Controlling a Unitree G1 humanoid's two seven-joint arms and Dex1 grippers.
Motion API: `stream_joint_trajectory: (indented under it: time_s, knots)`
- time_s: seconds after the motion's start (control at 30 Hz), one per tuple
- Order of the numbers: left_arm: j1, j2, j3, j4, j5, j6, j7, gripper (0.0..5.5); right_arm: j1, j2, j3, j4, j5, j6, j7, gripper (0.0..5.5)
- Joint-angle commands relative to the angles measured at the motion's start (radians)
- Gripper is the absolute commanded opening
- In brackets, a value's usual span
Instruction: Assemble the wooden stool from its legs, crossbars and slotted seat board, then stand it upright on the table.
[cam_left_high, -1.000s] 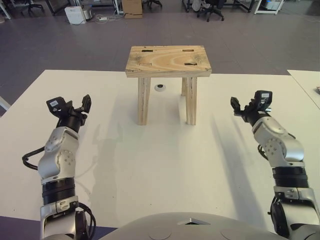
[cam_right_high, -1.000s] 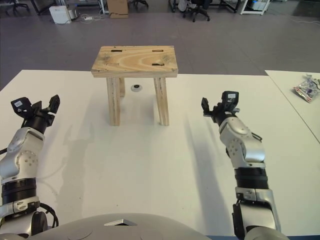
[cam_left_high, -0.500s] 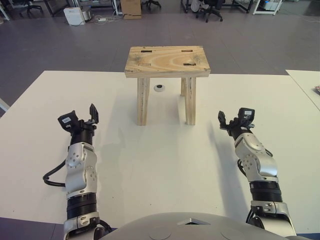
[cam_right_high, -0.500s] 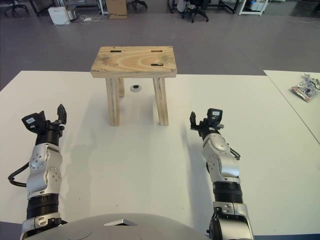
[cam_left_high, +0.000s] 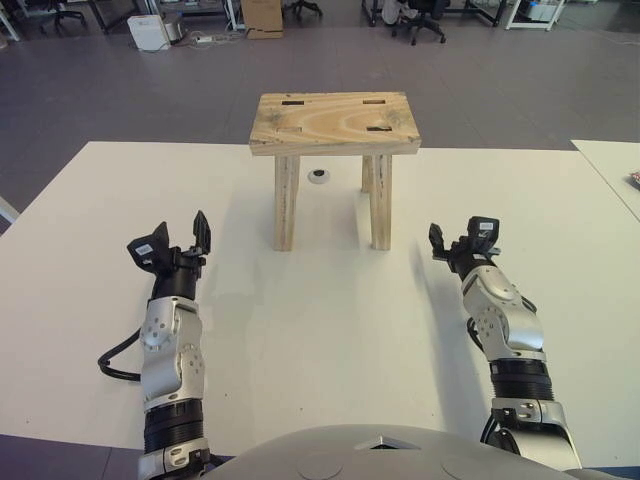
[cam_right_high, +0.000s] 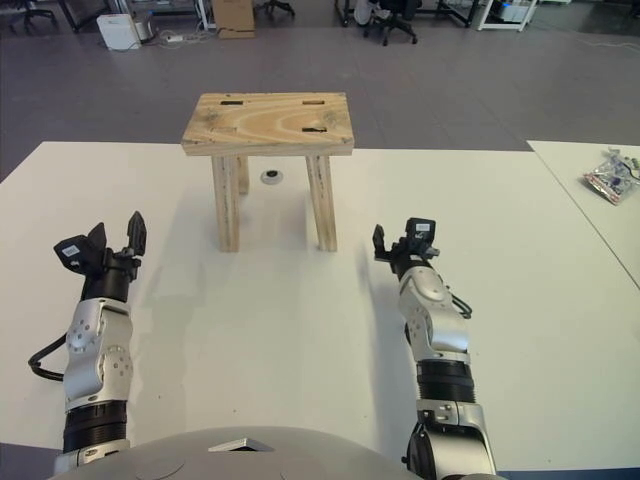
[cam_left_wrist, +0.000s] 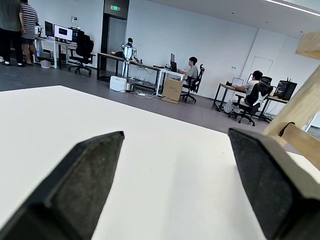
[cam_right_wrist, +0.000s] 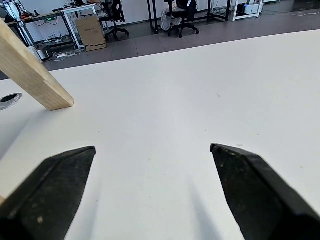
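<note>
Two empty, wide-spread grippers: left gripper (cam_left_high: 182, 226), right gripper (cam_left_high: 447, 240). Upright stool (cam_left_high: 335, 125) near far edge of tabletop (cam_left_high: 320, 340), seemingly fully assembled. Next: park arms.

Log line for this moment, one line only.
stool: assembled, upright on table | left gripper: open, empty, clear of stool | right gripper: open, empty, clear of stool

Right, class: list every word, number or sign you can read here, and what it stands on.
None can be read.
Green sign above the doorway: too small.
White label at the left gripper: blurred.
Packet at the right edge: print too small.
</note>
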Motion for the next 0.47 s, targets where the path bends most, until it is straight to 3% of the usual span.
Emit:
stream_joint_trajectory:
  time_s: [0.03,0.47]
  knots:
    - [0.009,0.001,-0.003,-0.018,-0.013,0.007,-0.015,3.84,-0.017,0.009,-0.008,-0.006,-0.016,0.001,0.007,4.29]
    - [-0.01,0.002,-0.069,0.01,-0.004,-0.002,-0.094,3.84,0.047,0.046,-0.053,-0.072,-0.033,0.014,-0.016,4.29]
